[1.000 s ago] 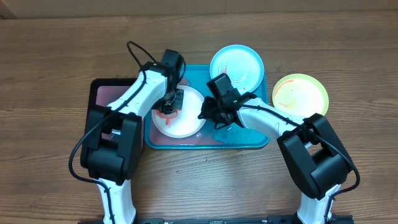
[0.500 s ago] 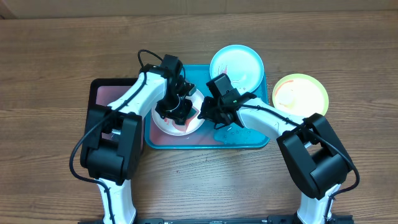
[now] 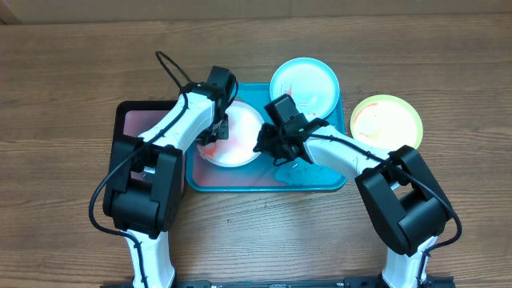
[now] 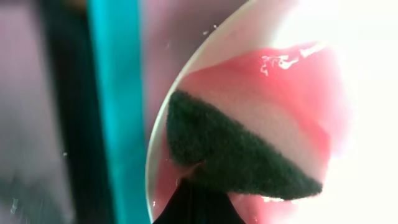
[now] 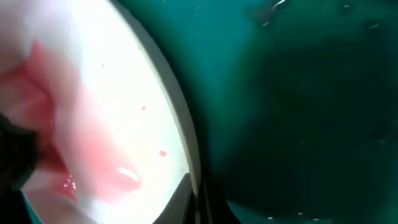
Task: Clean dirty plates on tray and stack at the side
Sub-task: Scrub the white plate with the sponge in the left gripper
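The white-rimmed plate point(image 3: 242, 132) lies on the left half of the teal tray point(image 3: 316, 179), with red smears on its left side. My left gripper point(image 3: 218, 128) is shut on a dark green sponge point(image 4: 236, 152) and presses it onto the plate's smeared left part point(image 4: 298, 81). My right gripper point(image 3: 262, 146) is shut on the plate's right rim point(image 5: 180, 134). The light blue plate point(image 3: 304, 84) rests over the tray's far right corner. The yellow-green plate point(image 3: 386, 122) lies on the table to the right of the tray.
A smaller black tray point(image 3: 136, 120) with a reddish base stands against the teal tray's left side. The teal tray's base point(image 5: 298, 112) is wet. Wooden table point(image 3: 64, 80) surrounds everything.
My left gripper has swept the sponge over the white plate, towards the near side and then back to its far left part. The right gripper has held the rim in place.
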`<action>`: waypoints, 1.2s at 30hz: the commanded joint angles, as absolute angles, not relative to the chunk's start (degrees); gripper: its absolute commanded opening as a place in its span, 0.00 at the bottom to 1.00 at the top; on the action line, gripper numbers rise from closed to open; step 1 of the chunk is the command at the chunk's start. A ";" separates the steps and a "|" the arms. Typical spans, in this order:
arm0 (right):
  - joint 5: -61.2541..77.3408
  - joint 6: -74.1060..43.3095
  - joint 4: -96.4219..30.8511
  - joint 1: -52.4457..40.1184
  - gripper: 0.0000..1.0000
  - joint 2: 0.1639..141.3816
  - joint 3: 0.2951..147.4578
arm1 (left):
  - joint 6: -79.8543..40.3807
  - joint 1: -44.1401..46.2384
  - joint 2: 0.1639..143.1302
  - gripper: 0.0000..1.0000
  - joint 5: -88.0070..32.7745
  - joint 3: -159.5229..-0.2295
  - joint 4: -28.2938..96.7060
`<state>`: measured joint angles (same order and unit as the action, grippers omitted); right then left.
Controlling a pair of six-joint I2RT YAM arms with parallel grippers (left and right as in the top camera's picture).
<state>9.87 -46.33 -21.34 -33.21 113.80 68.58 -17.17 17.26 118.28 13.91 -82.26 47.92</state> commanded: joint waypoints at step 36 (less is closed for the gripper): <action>8.69 -44.95 -23.07 -32.38 0.04 114.80 68.75 | -8.82 17.30 120.75 0.04 -8.10 -81.56 48.95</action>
